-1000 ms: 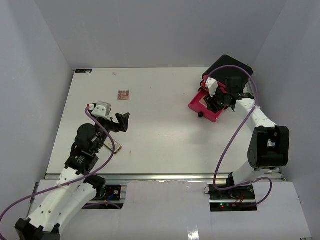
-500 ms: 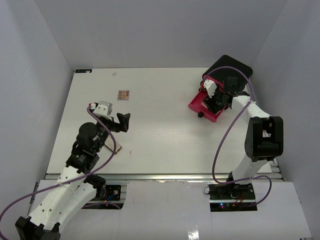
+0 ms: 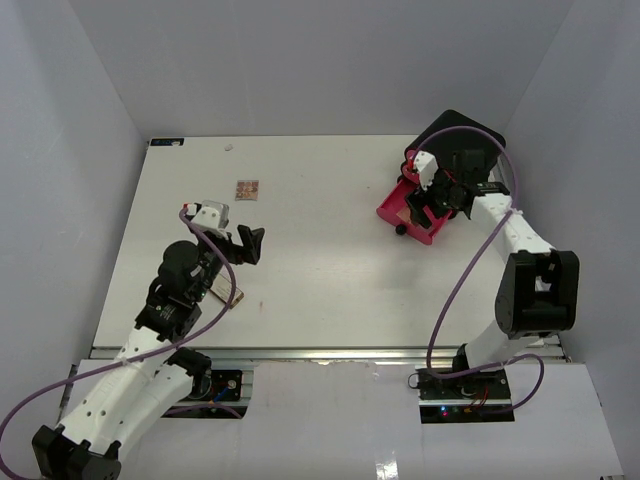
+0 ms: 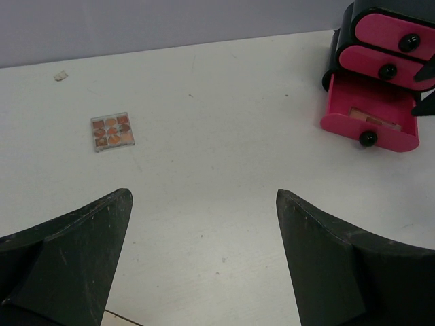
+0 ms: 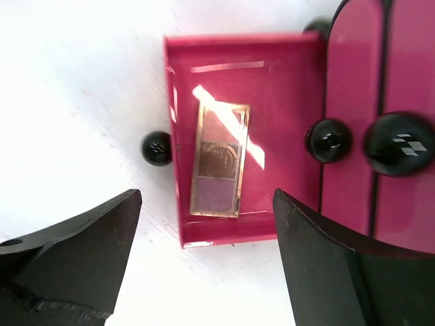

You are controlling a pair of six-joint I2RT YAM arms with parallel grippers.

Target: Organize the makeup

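Note:
A small tan-pink eyeshadow palette (image 3: 247,189) lies on the white table at the back left; it also shows in the left wrist view (image 4: 112,132). My left gripper (image 3: 248,244) is open and empty, a short way in front of the palette. A brown rectangular case (image 5: 219,159) lies inside the pulled-out pink drawer (image 5: 272,81) of the black box (image 3: 468,145). My right gripper (image 3: 432,203) is open and empty, hovering just above that open drawer (image 3: 412,212). A tan flat item (image 3: 226,292) lies partly hidden under my left arm.
The black box with pink drawers (image 4: 391,47) stands at the back right corner, its two upper drawers shut. White walls close in the table on three sides. A small scrap (image 4: 60,75) lies near the back edge.

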